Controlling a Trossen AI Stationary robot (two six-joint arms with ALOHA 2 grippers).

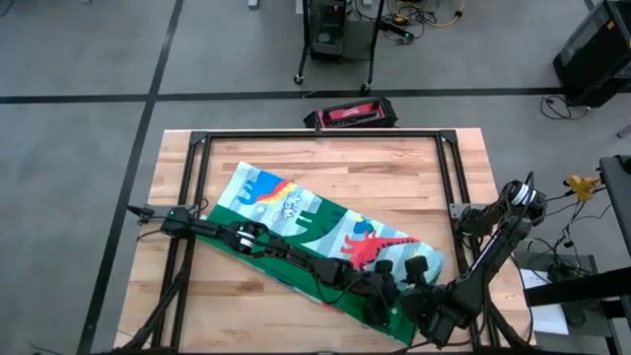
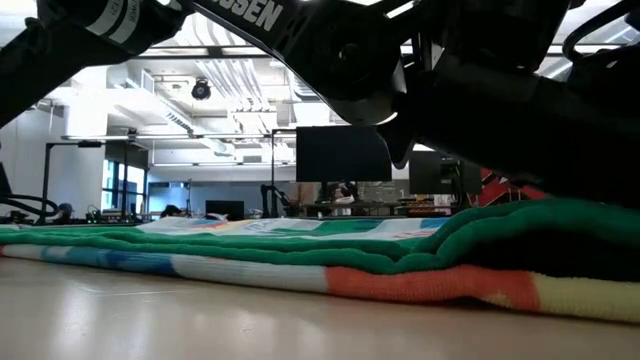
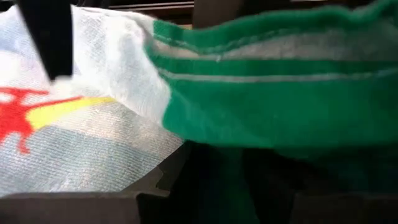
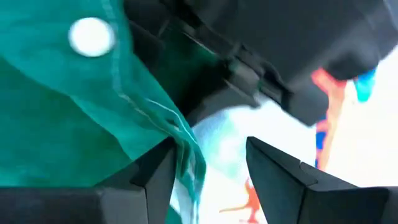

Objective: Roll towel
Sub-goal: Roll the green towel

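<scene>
Starting at the table's left side, you have the towel point(image 1: 296, 222) lying as a long folded band that runs diagonally from the far left toward the near right of the wooden table point(image 1: 414, 168), dinosaur print up and a green border along its near edge. Your left arm reaches low along that near edge, and the left gripper point(image 1: 380, 296) sits at the band's near-right end; in its wrist view the green hem point(image 3: 280, 99) is draped right in front of the fingers, and it looks pinched, though you cannot tell for certain that the fingers have it. Further right, the right gripper point(image 1: 424, 296) is close beside the left one at the same end, and its wrist view shows the two fingers point(image 4: 280, 174) standing apart with the green edge point(image 4: 180, 143) hanging between them, so nothing is clamped there. To do this step well, get both grips onto the same layer of the end, set evenly across the band's width, before you turn it over. Keep the first turn tight and square to the band's length, or the roll will likely cone.
</scene>
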